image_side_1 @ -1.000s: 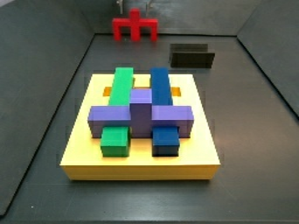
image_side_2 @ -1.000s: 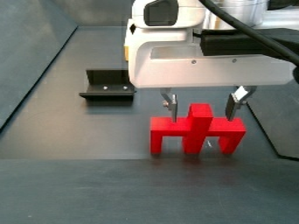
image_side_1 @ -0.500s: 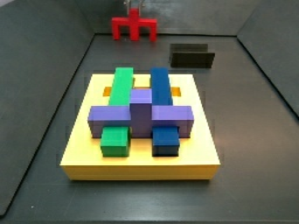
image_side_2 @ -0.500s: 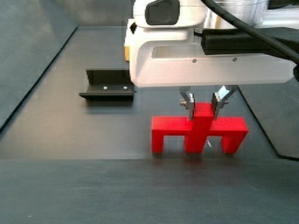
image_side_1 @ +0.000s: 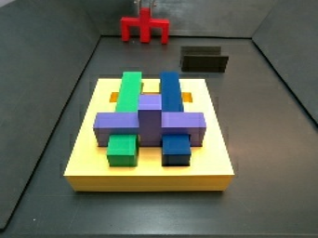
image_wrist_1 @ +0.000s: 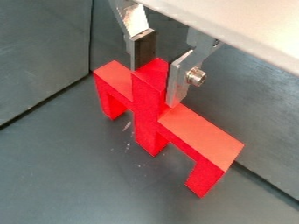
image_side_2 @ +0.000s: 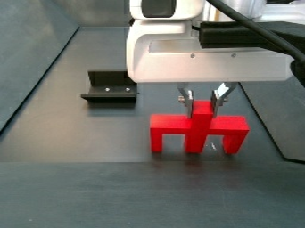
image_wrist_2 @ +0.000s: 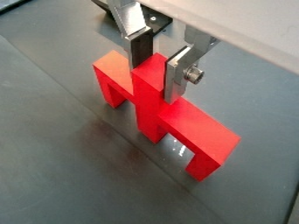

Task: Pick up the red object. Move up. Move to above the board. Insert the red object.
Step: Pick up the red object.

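The red object (image_side_2: 179,132) stands at the far end of the floor, away from the board (image_side_1: 149,169). It also shows in a side view (image_side_1: 145,30) and in both wrist views (image_wrist_1: 187,131) (image_wrist_2: 193,131). My gripper (image_side_2: 201,96) is straight above it, shut on its central upright stem, with a silver finger (image_wrist_1: 179,74) on each side. The gripper shows in both wrist views (image_wrist_1: 159,72) (image_wrist_2: 158,70). The legs are at or just off the floor; I cannot tell which. The yellow board carries green (image_side_1: 128,91), blue (image_side_1: 169,91) and purple (image_side_1: 149,121) blocks.
The dark fixture (image_side_1: 205,59) stands on the floor between the red object and the board, to one side; it also shows in a side view (image_side_2: 107,86). Sloping grey walls (image_side_1: 50,102) bound the floor on both sides.
The fingers, open around the stem a second ago, have closed on it. The red object now sits slightly higher in the side view.
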